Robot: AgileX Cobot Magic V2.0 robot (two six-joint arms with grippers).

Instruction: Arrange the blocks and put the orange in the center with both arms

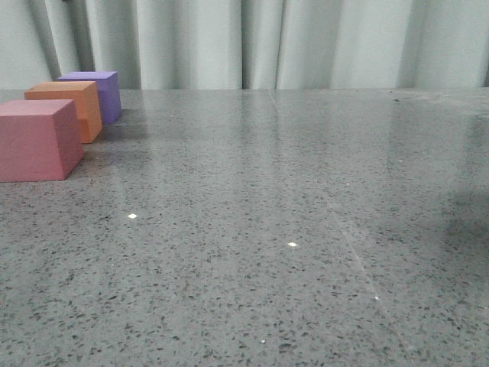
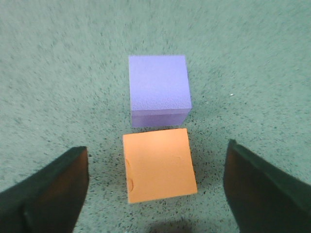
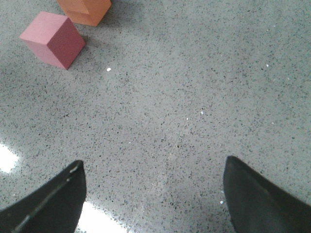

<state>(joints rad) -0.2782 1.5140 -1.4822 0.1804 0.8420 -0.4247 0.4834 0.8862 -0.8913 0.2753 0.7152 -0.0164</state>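
Three cubes stand in a row at the far left of the table in the front view: the pink-red cube [image 1: 38,139] nearest, the orange cube [image 1: 70,105] behind it, the purple cube [image 1: 98,92] farthest. No gripper shows in the front view. In the left wrist view my left gripper [image 2: 155,187] is open above the orange cube [image 2: 159,164], its fingers wide on either side, with the purple cube [image 2: 159,89] just beyond. My right gripper [image 3: 153,189] is open and empty over bare table; the pink-red cube [image 3: 52,39] and part of the orange cube [image 3: 86,9] lie far off.
The grey speckled table [image 1: 290,229] stretches to the right of the cubes. A pale curtain [image 1: 267,42] hangs behind the table's far edge.
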